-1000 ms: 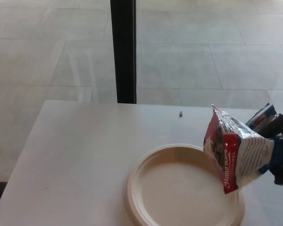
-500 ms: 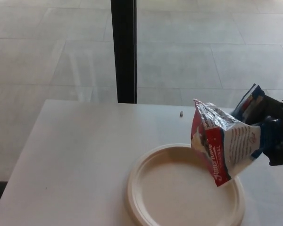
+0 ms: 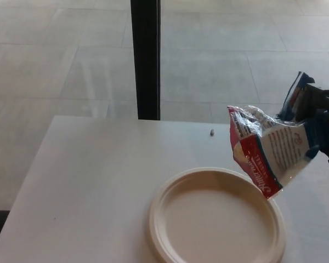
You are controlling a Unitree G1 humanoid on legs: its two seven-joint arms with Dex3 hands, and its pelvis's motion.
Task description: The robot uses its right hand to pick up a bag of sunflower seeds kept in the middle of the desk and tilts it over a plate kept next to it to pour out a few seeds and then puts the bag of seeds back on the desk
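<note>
Glossy foil against matt surfaces

The seed bag [image 3: 266, 150] is crinkled, shiny plastic film with a silvery foil lining at its mouth; the cream plate [image 3: 170, 203] looks like smooth matt paper, the white desk [image 3: 88, 181] matt and even, the black hand [image 3: 324, 123] dull plastic.

right hand [image 3: 322, 123] grips seed bag [image 3: 267, 149] | tilted above plate [image 3: 163, 204] rim | desk [image 3: 93, 175]

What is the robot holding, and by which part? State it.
The right hand holds the bag of sunflower seeds by its bottom end, open mouth tilted toward the plate.
</note>
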